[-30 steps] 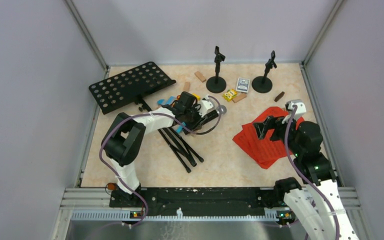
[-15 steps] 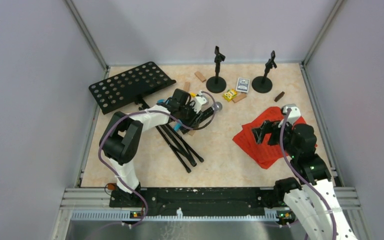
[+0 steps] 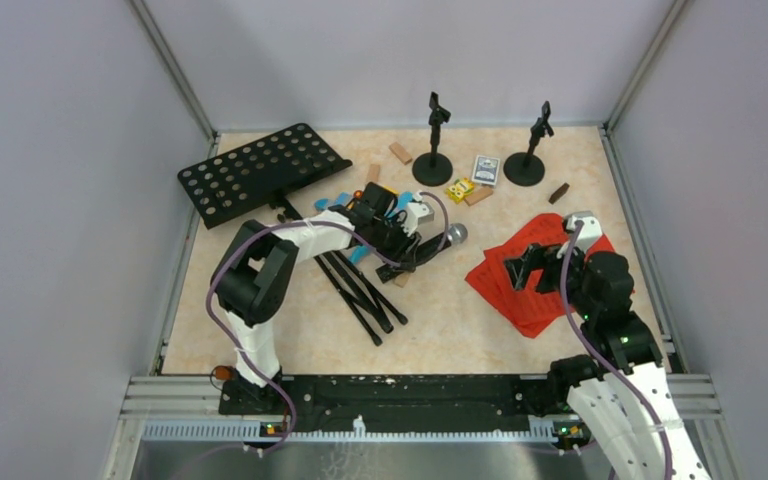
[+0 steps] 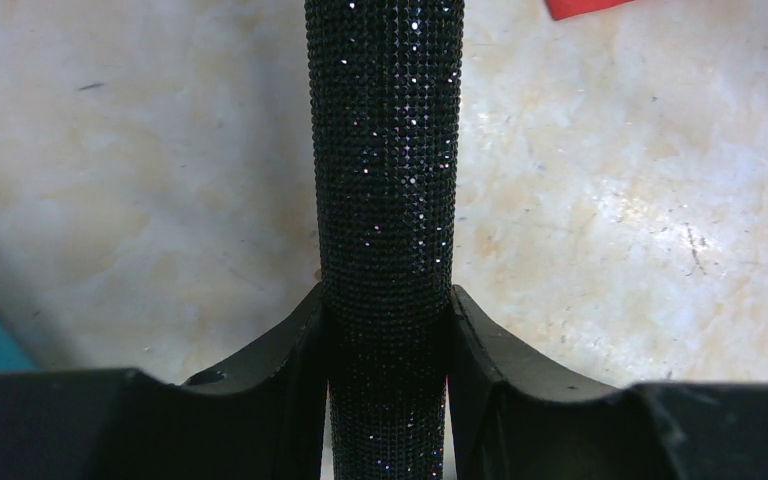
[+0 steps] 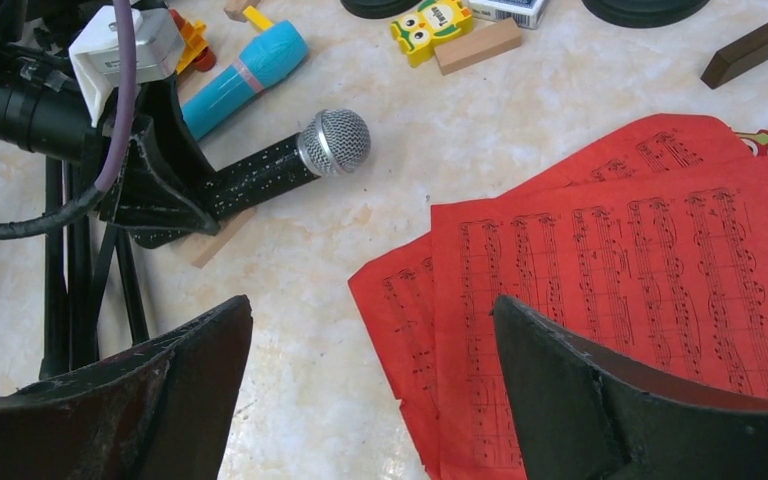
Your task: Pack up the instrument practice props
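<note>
My left gripper (image 3: pixel 412 246) is shut on the black silver-headed microphone (image 4: pixel 385 180), its fingers (image 4: pixel 285 340) pressed to both sides of the glittery handle. The silver head (image 3: pixel 455 234) points right, just above the table. My right gripper (image 5: pixel 372 305) hangs open over the left edge of the red sheet-music pages (image 5: pixel 640 280), with nothing between its fingers. The blue microphone (image 5: pixel 245 72) lies behind the black one. At the back left lies the black hole-punched music desk (image 3: pixel 260 170), its tripod legs (image 3: pixel 365 295) folded under my left arm. Two round-based mic holders (image 3: pixel 432 165) (image 3: pixel 525 166) stand at the back.
Wooden blocks (image 3: pixel 400 152) (image 3: pixel 559 192), a card box (image 3: pixel 486 168) and a yellow owl piece (image 3: pixel 459 189) lie near the holders. A colourful toy vehicle (image 5: pixel 185 35) sits beside the blue microphone. A flat wooden block (image 5: pixel 215 240) lies under my left gripper. Grey walls close in three sides.
My left gripper has swung the black microphone to the right and nearer, toward the red pages. My right gripper has come down a little, still open.
</note>
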Robot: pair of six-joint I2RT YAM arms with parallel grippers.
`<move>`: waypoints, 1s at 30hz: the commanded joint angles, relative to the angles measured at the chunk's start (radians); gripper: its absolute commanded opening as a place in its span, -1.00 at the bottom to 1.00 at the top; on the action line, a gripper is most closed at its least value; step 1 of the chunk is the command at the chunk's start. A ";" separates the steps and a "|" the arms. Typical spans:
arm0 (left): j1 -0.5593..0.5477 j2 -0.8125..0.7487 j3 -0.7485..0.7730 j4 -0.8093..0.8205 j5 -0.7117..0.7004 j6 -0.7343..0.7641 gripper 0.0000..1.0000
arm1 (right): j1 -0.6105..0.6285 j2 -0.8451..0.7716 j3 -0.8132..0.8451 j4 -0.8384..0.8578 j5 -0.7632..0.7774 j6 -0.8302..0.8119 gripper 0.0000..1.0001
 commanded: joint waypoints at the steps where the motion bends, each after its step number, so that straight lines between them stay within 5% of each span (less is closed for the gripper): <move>1: -0.006 -0.058 0.023 0.033 0.035 -0.030 -0.94 | 0.004 -0.009 -0.003 0.029 0.009 0.000 0.76; 6: 0.016 -0.134 -0.034 0.153 0.083 -0.082 -0.93 | 0.004 -0.012 -0.003 0.027 0.021 0.005 0.76; 20: 0.025 -0.035 0.043 0.021 -0.271 -0.078 -0.88 | 0.004 -0.013 -0.009 0.026 0.052 0.017 0.75; 27: 0.024 -0.010 0.054 0.012 -0.356 -0.096 -0.55 | 0.004 -0.011 -0.011 0.027 0.053 0.018 0.75; 30: 0.025 0.004 0.067 -0.009 -0.370 -0.101 -0.21 | 0.004 -0.011 -0.012 0.027 0.056 0.019 0.75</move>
